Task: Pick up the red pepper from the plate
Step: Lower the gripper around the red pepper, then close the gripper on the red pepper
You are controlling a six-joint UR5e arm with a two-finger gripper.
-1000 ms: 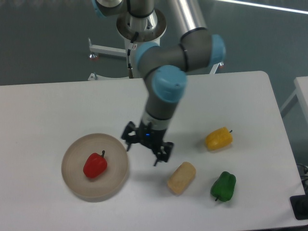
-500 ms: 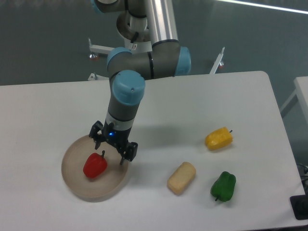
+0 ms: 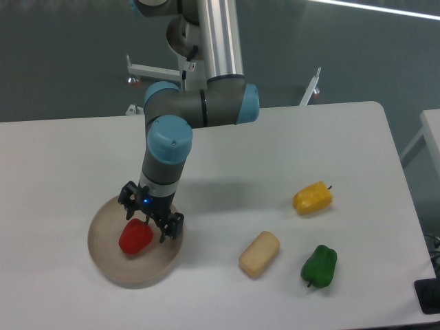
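Note:
The red pepper (image 3: pixel 135 238) lies on the round beige plate (image 3: pixel 117 265) at the front left of the table. My gripper (image 3: pixel 146 225) hangs over the plate, open, with its fingers spread just above the pepper's upper right side and the stem showing between them. One finger is at the pepper's upper left, the other to its right. I cannot tell whether the fingers touch the pepper.
A yellow pepper (image 3: pixel 313 197) lies at the right. A green pepper (image 3: pixel 320 265) lies at the front right. A pale tan bread-like block (image 3: pixel 259 254) lies between the plate and the green pepper. The arm reaches in from the back.
The arm has swung left from the table's middle to over the plate. The gripper now stands directly above the red pepper and lower than before.

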